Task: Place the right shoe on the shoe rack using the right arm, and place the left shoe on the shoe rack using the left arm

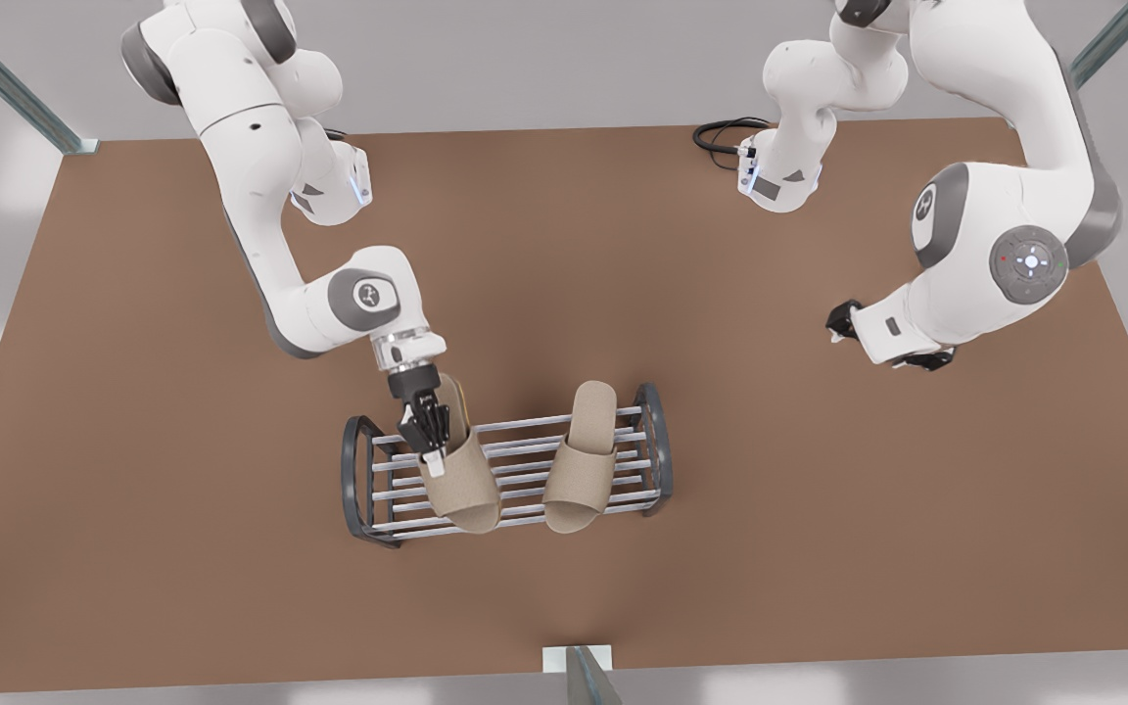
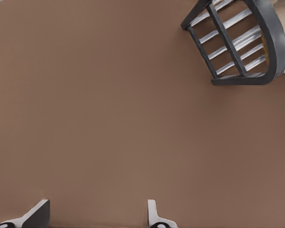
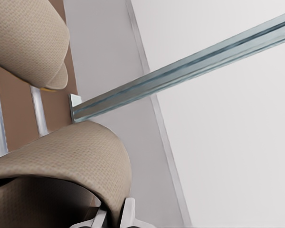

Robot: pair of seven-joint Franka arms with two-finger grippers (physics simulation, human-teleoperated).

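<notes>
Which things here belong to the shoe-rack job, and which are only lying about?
Job: shoe rack; held slipper, gripped by the shut right gripper; other slipper, resting on the rack; open left gripper, waiting over the table.
Lying about: black cable; metal struts.

A flat brown tabletop point(image 1: 819, 509) spreads across the scene under soft, even light. Pale grey floor point(image 1: 544, 59) surrounds it. Metal frame rails slant in at the far left point(image 1: 6, 83) and far right point(image 1: 1107, 39), and a short post point(image 1: 588, 676) stands at the near edge.
</notes>
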